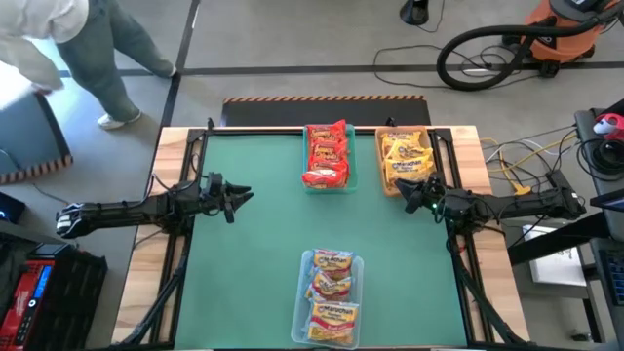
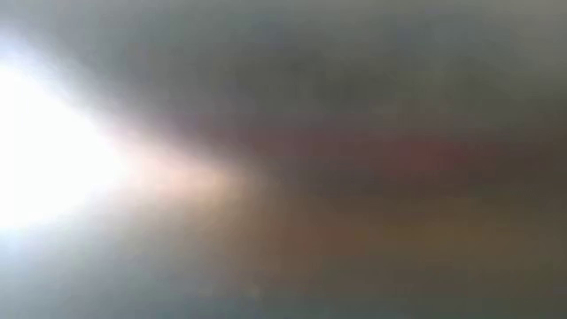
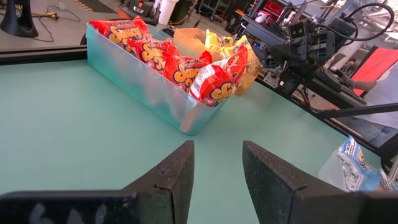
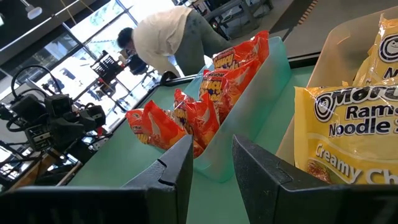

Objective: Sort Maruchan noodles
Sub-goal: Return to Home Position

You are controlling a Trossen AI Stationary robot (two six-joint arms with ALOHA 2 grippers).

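Note:
The Maruchan noodles lie sorted in three bins on the green mat. Red packets (image 1: pixel 327 154) fill a teal bin (image 3: pixel 149 87) at the far middle. Yellow packets (image 1: pixel 405 156) sit in a tan bin (image 4: pixel 329 50) to its right. Yellow-orange packets (image 1: pixel 331 292) fill a clear bin (image 1: pixel 304 292) at the near middle. My left gripper (image 3: pixel 217 162) hovers partly open at the mat's left side, pointing toward the teal bin. My right gripper (image 4: pixel 211 155) hovers partly open just beside the tan bin's near end, with nothing between its fingers.
Bare green mat (image 1: pixel 263 244) stretches between the two arms and the bins. A person (image 1: pixel 58 39) stands beyond the table's far left corner. A vacuum with its hose (image 1: pixel 526 39) and loose cables (image 1: pixel 531 156) lie off the table's right side. The low view shows only blur.

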